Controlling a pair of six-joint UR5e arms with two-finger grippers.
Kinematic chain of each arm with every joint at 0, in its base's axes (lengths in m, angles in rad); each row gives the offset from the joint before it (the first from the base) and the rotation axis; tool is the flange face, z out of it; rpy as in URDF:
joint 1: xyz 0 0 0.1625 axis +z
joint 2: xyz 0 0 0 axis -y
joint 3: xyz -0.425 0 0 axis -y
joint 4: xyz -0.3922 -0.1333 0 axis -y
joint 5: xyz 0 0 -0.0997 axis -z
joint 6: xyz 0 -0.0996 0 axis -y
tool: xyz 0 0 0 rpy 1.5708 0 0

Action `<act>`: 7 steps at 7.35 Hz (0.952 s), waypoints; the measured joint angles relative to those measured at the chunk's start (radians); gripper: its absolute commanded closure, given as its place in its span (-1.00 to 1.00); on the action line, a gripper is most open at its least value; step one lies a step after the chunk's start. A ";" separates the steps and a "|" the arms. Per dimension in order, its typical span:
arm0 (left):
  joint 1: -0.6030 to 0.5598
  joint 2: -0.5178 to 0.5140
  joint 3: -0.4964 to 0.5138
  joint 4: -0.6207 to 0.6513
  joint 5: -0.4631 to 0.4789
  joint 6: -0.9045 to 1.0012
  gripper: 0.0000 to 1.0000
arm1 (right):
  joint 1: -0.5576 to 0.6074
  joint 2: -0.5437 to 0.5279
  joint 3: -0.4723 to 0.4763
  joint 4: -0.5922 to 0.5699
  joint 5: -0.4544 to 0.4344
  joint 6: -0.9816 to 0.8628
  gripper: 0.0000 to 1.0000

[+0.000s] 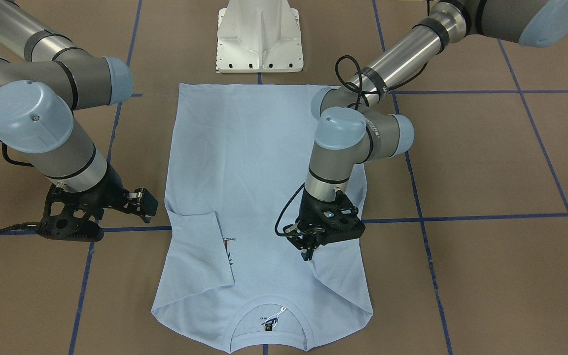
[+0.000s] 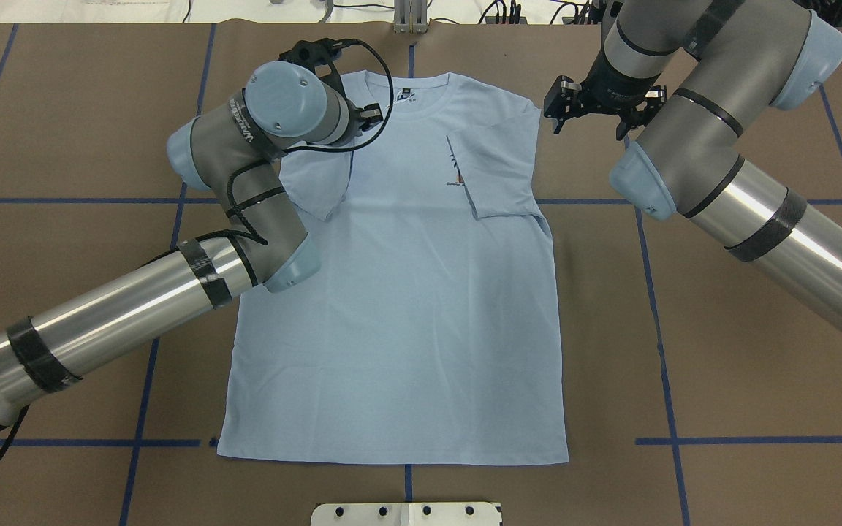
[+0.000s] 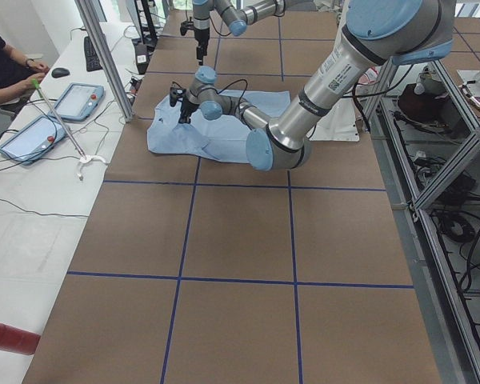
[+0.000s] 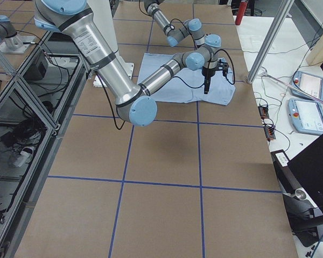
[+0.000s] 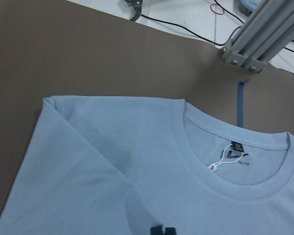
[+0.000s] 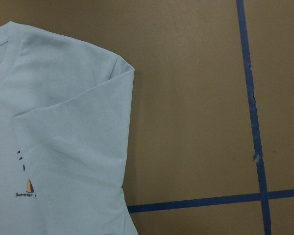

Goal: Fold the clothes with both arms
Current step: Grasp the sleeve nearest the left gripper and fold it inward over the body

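The light blue T-shirt [image 1: 244,162] lies flat on the table, collar away from the robot, and also shows in the overhead view [image 2: 392,329]. Both sleeves are folded inward onto the chest. The right sleeve [image 2: 498,175] partly covers the chest print [image 6: 28,188]. The dark neck label [image 5: 235,147] sits inside the collar. My left gripper [image 1: 307,254] hangs just above the folded left sleeve [image 2: 319,183]. Its fingertips [image 5: 161,230] are together, pinching the sleeve's edge. My right gripper [image 1: 143,202] hovers over bare table beside the shirt's right shoulder, open and empty.
The white pedestal base [image 1: 259,39] stands at the shirt's hem end. Blue tape lines [image 6: 255,122] cross the brown table. In the exterior left view a side bench holds tablets [image 3: 76,100], with an operator [image 3: 8,64] seated there and an aluminium post [image 3: 104,56].
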 measured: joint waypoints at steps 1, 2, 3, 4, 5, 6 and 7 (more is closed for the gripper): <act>0.015 -0.006 0.015 -0.004 0.018 -0.003 -1.00 | 0.000 -0.001 -0.001 0.000 0.000 0.000 -1.00; 0.024 -0.006 0.017 -0.007 0.036 -0.004 -1.00 | 0.000 -0.003 -0.002 0.000 -0.001 0.000 -1.00; 0.026 -0.006 0.016 -0.015 0.044 -0.004 -1.00 | 0.000 -0.005 -0.002 0.000 -0.001 0.000 -1.00; 0.025 -0.004 0.015 -0.035 0.047 -0.003 -1.00 | -0.001 -0.005 -0.002 0.000 -0.001 -0.001 -1.00; 0.018 -0.004 0.015 -0.053 0.047 0.003 -1.00 | -0.001 -0.006 -0.003 0.000 -0.001 0.000 -1.00; 0.001 -0.003 0.024 -0.064 0.048 0.023 -1.00 | -0.002 -0.006 -0.003 0.000 -0.001 0.000 -1.00; -0.025 -0.002 0.060 -0.093 0.050 0.051 -1.00 | -0.002 -0.006 -0.003 0.000 -0.001 0.000 -1.00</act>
